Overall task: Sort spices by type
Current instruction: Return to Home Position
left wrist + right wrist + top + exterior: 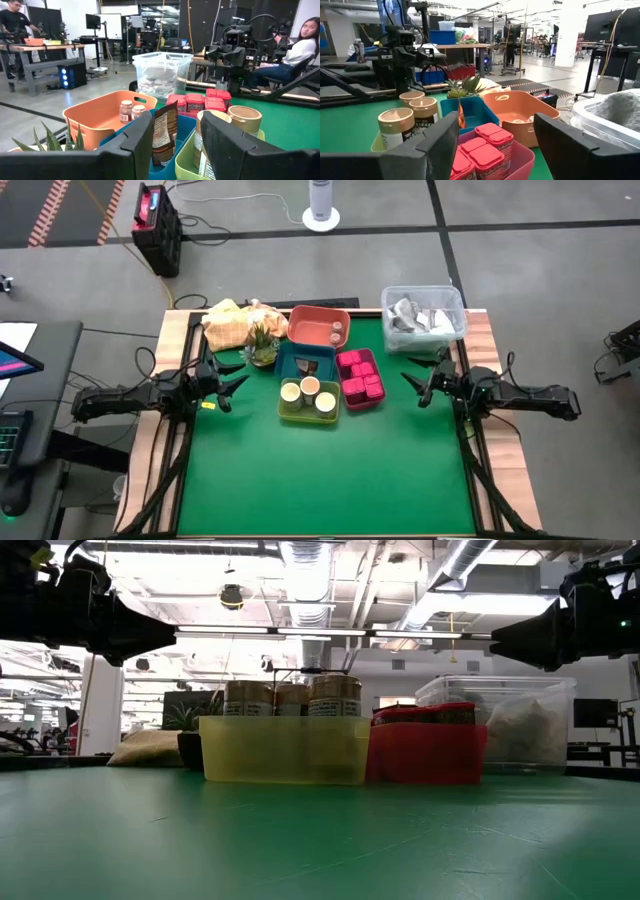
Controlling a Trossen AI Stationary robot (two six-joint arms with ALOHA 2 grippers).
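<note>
Three round tan jars (308, 393) stand in a yellow-green tray (284, 412). Several magenta square blocks (361, 374) fill a magenta tray (361, 404). Two small pale-lidded jars (131, 111) sit in an orange tray (312, 315). A dark packet (164, 131) stands upright in a blue tray (288, 356). My left gripper (235, 380) (177, 131) hovers open above the table, left of the trays. My right gripper (415, 386) (496, 125) hovers open to their right. Both point toward the trays and touch nothing.
A clear plastic bin (424, 313) holding pale pieces stands at the far right corner. A small green plant (262, 344) and a yellow bag (232, 323) sit just left of the trays. The green mat (320, 480) stretches toward the near edge. A person sits beyond the table.
</note>
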